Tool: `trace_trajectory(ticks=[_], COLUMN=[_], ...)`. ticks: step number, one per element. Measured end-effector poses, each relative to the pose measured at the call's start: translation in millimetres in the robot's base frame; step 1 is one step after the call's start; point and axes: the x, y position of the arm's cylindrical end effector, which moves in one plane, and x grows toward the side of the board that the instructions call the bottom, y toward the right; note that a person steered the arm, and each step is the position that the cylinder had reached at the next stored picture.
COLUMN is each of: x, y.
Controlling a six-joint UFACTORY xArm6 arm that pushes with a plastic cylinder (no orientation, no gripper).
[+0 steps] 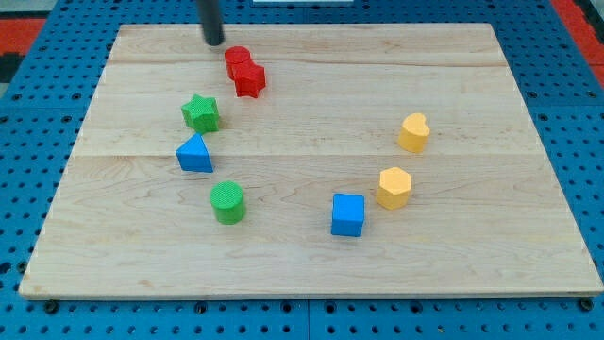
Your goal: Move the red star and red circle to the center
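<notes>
The red circle (237,59) and the red star (249,78) sit touching each other near the view's top, left of the board's middle. The star is just below and right of the circle. My tip (215,42) is a dark rod end just up and left of the red circle, a small gap away from it.
A wooden board (311,255) holds a green star (201,113), a blue triangle (194,153), a green circle (227,202), a blue cube (347,214), a yellow hexagon (394,187) and a yellow heart (413,132). A blue pegboard (585,142) surrounds the board.
</notes>
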Motion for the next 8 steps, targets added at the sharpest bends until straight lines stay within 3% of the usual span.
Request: trace_trajectory(ticks=[1, 2, 3, 4, 6, 8], x=[56.5, 63.0, 45.4, 81.2, 96.3, 171.3], y=[28.1, 12.9, -50.0, -66.8, 69.7, 102.9])
